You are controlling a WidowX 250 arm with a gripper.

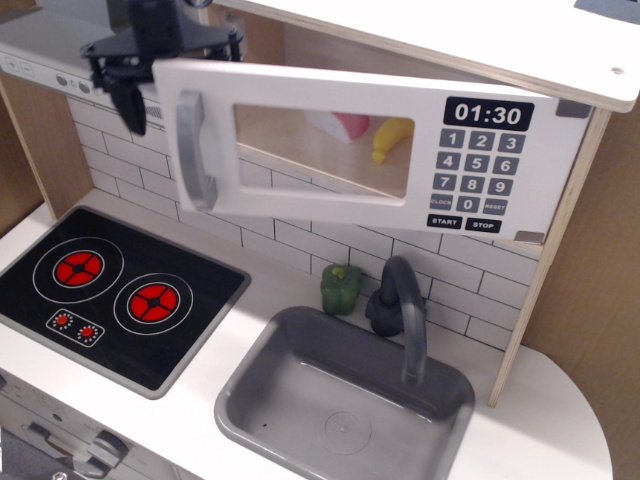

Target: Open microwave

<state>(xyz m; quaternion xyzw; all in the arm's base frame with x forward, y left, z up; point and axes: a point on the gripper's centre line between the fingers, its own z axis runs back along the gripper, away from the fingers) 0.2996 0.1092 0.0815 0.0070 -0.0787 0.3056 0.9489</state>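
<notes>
The white toy microwave (330, 212) hangs under the top shelf at the upper middle. Its wide door is partly open, with the left edge swung out toward the camera. The grey bar handle (192, 150) is on the door's left side, and the black keypad (475, 185) with the clock reading 01:30 is on the right. A pink-red toy (345, 125) and a yellow toy (392, 138) show through the window. My black gripper (150, 85) is open at the door's upper left edge, reaching behind it. One finger (128, 100) shows left of the door and the other is hidden.
A grey range hood (45, 55) is at the upper left behind the gripper. Below are a black two-burner stove (110, 290), a grey sink (250, 400) with a dark faucet (402, 300), and a green pepper (341, 288) by the tiled wall.
</notes>
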